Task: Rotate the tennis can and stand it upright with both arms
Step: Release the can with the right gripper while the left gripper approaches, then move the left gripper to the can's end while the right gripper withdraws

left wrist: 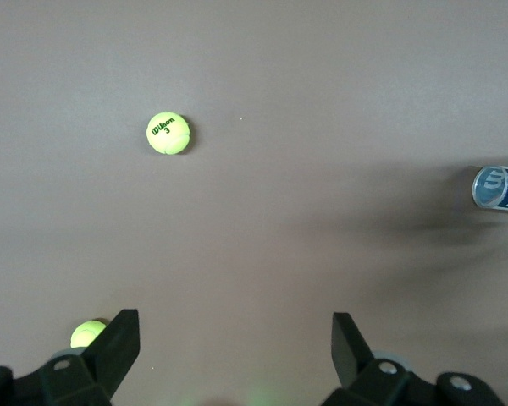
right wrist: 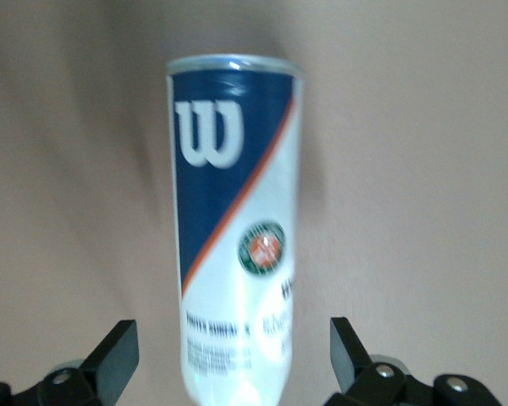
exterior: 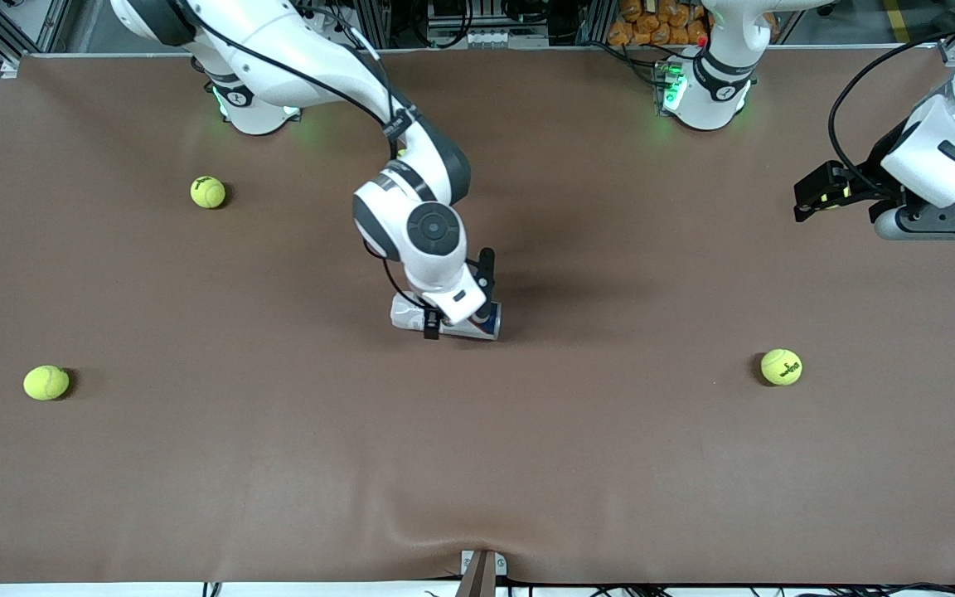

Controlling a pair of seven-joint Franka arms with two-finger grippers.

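The tennis can (exterior: pixel 405 315) lies on its side near the middle of the brown table, its navy "W" end toward the left arm's end. My right gripper (exterior: pixel 459 295) hangs low over it, open, one finger on each side of the can's white part. In the right wrist view the can (right wrist: pixel 237 211) runs between the fingers (right wrist: pixel 110 351) with a gap on both sides, and my right gripper (right wrist: pixel 234 347) grips nothing. My left gripper (exterior: pixel 809 199) waits in the air over the left arm's end of the table, open and empty (left wrist: pixel 235 338). It sees only the can's blue end (left wrist: pixel 498 188).
At least four yellow-green tennis balls lie loose on the table. One (exterior: pixel 208 191) sits near the right arm's base and one (exterior: pixel 46 382) nearer the camera at that end. Another lies toward the left arm's end, also in the left wrist view (left wrist: pixel 168 133).
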